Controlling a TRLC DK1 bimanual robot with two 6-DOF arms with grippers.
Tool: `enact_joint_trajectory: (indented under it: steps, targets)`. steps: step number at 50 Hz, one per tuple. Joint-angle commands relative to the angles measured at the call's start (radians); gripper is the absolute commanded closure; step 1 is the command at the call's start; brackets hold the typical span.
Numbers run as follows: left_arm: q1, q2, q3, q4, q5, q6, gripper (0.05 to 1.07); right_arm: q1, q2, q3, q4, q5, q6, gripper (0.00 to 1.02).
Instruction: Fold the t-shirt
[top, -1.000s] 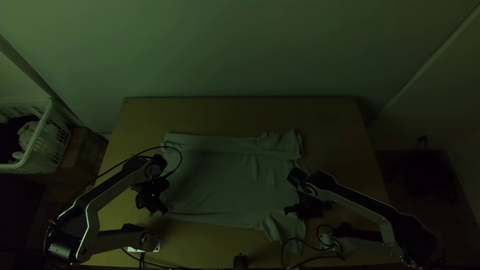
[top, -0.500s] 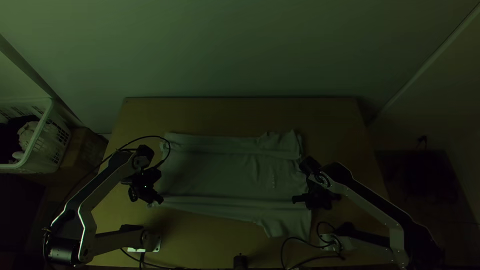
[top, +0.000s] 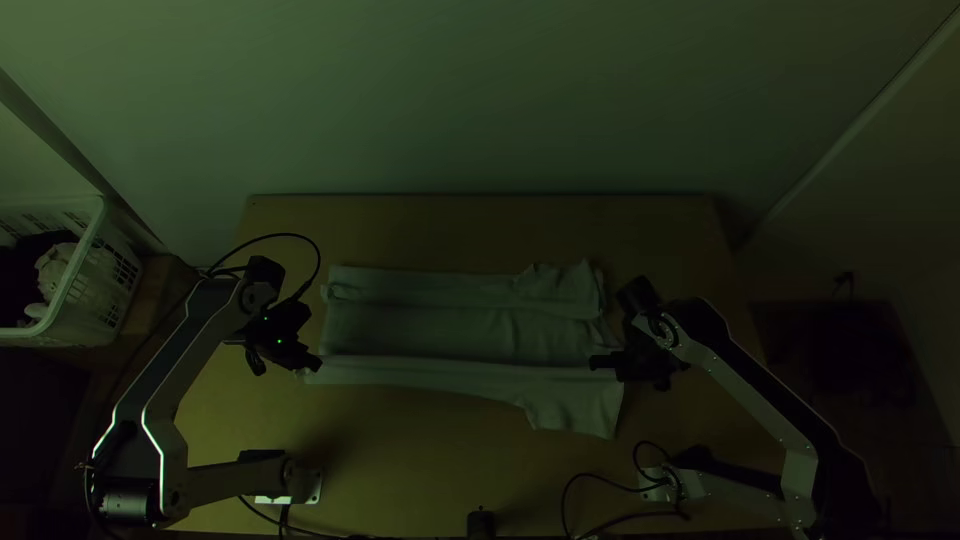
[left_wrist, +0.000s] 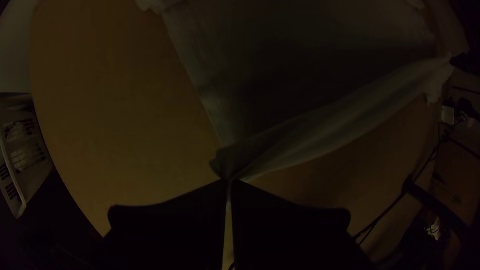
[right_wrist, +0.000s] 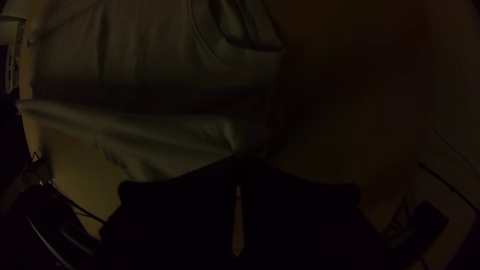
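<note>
My left gripper is at the near left end of the pale t-shirt, and my right gripper at its right end. The shirt lies lengthwise across the table, its far side folded inward in a strip, its near side lifted in a long band between the grippers with a sleeve hanging on the right. In the left wrist view, my left gripper is shut on a corner of the t-shirt. In the right wrist view, my right gripper pinches the t-shirt near the collar side.
The wooden table extends on all sides of the shirt. A white basket holding cloth stands off the table's left side. A small black object sits at the near edge, and cables loop near the right arm's base.
Both grippers have moved up the picture, the left one slightly left and the right one slightly right. The shirt's near edge has come up with them, narrowing the spread cloth.
</note>
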Motion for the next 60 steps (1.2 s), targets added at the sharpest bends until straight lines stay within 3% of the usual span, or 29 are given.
enact_joint_trajectory:
  steps: [1,34,60]
  targets:
    - [0.017,0.031,0.060,-0.005,0.006,0.019,1.05,-0.028,0.035,0.054,-0.017,0.025,-0.022,1.00]
    - [0.015,0.206,0.291,0.037,0.034,-0.001,1.05,-0.138,0.265,0.307,0.056,0.037,-0.083,1.00]
    - [0.005,0.406,0.512,0.086,0.042,-0.045,1.05,-0.164,0.469,0.476,0.111,0.037,-0.092,1.00]
